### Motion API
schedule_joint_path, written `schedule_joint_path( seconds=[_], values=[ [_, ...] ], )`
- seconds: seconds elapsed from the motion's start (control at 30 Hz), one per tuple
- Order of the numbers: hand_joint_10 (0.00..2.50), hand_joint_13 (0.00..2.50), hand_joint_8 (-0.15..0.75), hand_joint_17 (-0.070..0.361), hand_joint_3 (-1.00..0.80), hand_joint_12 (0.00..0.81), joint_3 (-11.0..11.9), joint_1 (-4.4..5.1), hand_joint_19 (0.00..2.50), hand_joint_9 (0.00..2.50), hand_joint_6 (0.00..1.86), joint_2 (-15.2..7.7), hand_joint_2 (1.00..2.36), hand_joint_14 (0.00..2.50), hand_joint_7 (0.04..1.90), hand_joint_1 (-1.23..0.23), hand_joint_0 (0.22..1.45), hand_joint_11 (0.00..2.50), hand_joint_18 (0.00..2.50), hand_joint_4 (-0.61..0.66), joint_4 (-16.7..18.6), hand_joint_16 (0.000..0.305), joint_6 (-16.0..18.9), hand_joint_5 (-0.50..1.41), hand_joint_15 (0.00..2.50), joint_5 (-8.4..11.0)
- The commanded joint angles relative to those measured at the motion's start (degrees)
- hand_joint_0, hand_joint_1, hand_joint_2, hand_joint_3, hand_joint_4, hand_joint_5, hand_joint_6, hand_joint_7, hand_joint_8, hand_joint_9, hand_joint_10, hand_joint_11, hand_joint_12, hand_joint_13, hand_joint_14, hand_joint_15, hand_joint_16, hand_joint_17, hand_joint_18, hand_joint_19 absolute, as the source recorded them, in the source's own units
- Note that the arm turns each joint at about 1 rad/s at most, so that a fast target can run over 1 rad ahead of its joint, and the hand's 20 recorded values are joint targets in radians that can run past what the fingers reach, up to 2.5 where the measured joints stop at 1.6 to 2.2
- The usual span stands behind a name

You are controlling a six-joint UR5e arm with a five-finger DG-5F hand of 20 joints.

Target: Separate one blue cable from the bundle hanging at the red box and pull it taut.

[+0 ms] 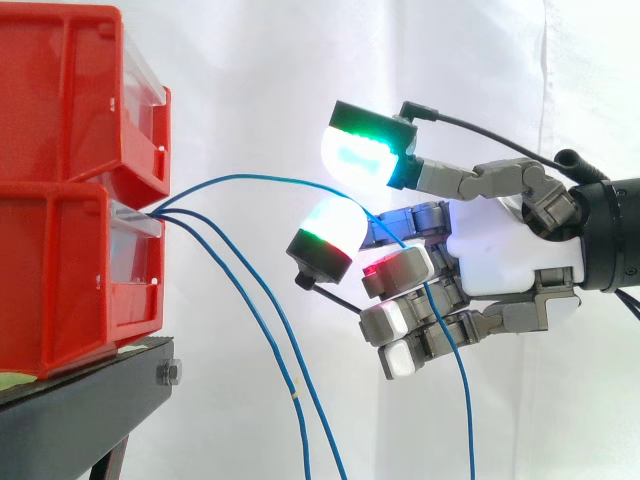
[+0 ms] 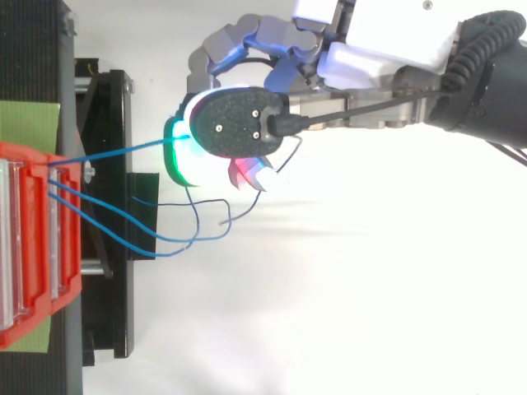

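Three thin blue cables come out of the front of the lower red box (image 1: 60,280), also seen from above (image 2: 33,247). One blue cable (image 1: 260,180) arcs up and right, away from the others, into my hand (image 1: 500,250), then hangs down below the fingers. It keeps a gentle curve between box and hand. The hand's fingers (image 1: 400,268) are curled round this cable, with a green-white glowing pad (image 1: 365,155) above it. In the top view the same cable (image 2: 123,151) runs under that pad of the hand (image 2: 387,41). The other two cables (image 1: 290,385) hang loose.
A second red box (image 1: 60,90) is stacked on the lower one. Both rest on a black stand (image 1: 90,390) at the left. From above, the loose cables loop (image 2: 165,243) just beside the stand (image 2: 115,123). A white curtain lies behind.
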Motion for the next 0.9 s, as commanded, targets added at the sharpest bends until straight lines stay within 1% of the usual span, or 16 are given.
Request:
schedule_joint_path(
  seconds=[0.0, 0.07, 0.1, 0.13, 0.2, 0.33, 0.4, 0.43, 0.47, 0.53, 0.63, 0.87],
  values=[
    [0.02, 1.02, 0.308, 0.115, -0.32, 0.368, 0.05, -0.02, 0.79, 1.22, 0.91, -0.01, 1.01, 0.03, 1.03, -0.43, 0.60, 1.32, 0.76, 0.07, 0.00, 0.051, 0.00, -0.18, 0.95, 0.06],
    [0.02, 1.02, 0.333, 0.124, -0.23, 0.390, -0.04, -0.02, 0.76, 1.22, 0.91, -0.01, 1.01, 0.03, 1.04, -0.50, 0.59, 1.31, 0.79, 0.09, 0.00, 0.055, 0.00, -0.17, 0.95, 0.06],
    [0.01, 0.98, 0.362, 0.138, -0.13, 0.425, -0.04, -0.02, 0.71, 1.18, 0.92, -0.01, 1.01, 0.02, 1.04, -0.62, 0.59, 1.26, 0.78, 0.12, 0.00, 0.061, 0.00, -0.17, 0.91, 0.06],
    [0.01, 0.97, 0.367, 0.140, -0.10, 0.429, 0.05, -0.02, 0.71, 1.17, 0.93, -0.01, 1.01, 0.02, 1.02, -0.66, 0.59, 1.25, 0.78, 0.12, 0.00, 0.062, 0.00, -0.17, 0.91, 0.06],
    [0.01, 0.95, 0.368, 0.141, -0.08, 0.428, 0.05, -0.02, 0.71, 1.15, 0.94, -0.01, 1.01, 0.02, 1.00, -0.67, 0.60, 1.23, 0.77, 0.11, 0.00, 0.063, 0.00, -0.18, 0.90, 0.06],
    [0.01, 0.93, 0.342, 0.133, -0.13, 0.409, 0.05, -0.02, 0.73, 1.10, 0.95, -0.01, 1.01, 0.02, 0.97, -0.69, 0.61, 1.25, 0.73, 0.11, 0.00, 0.059, 0.00, -0.19, 0.90, 0.06],
    [0.01, 0.91, 0.321, 0.126, -0.23, 0.391, -0.04, -0.02, 0.73, 1.09, 0.95, -0.01, 1.01, 0.03, 0.97, -0.69, 0.62, 1.25, 0.71, 0.11, 0.00, 0.056, 0.00, -0.19, 0.90, 0.06],
    [0.02, 0.89, 0.301, 0.116, -0.28, 0.366, 0.05, -0.02, 0.75, 1.08, 0.94, -0.01, 1.01, 0.03, 0.99, -0.71, 0.61, 1.26, 0.67, 0.10, 0.00, 0.052, 0.00, -0.20, 0.91, 0.06],
    [0.02, 0.89, 0.296, 0.115, -0.33, 0.364, 0.05, 0.07, 0.76, 1.08, 0.94, -0.01, 1.01, 0.03, 0.99, -0.72, 0.62, 1.26, 0.67, 0.10, 0.00, 0.051, 0.00, -0.20, 0.92, 0.06],
    [0.01, 0.89, 0.296, 0.115, -0.38, 0.365, -0.04, 0.07, 0.75, 1.09, 0.94, -0.01, 1.01, 0.03, 0.98, -0.72, 0.61, 1.26, 0.68, 0.10, 0.00, 0.051, 0.00, -0.20, 0.91, 0.06],
    [0.01, 0.90, 0.302, 0.113, -0.48, 0.364, 0.05, 0.07, 0.76, 1.10, 0.94, -0.01, 1.00, 0.03, 0.98, -0.68, 0.60, 1.26, 0.69, 0.09, -0.18, 0.050, 0.00, -0.19, 0.92, 0.14],
    [0.02, 0.92, 0.307, 0.114, -0.49, 0.367, 0.14, 0.33, 0.76, 1.12, 0.93, -0.01, 1.00, 0.03, 0.98, -0.62, 0.58, 1.27, 0.71, 0.10, -0.18, 0.051, 0.00, -0.18, 0.93, 0.14]
  ],
)
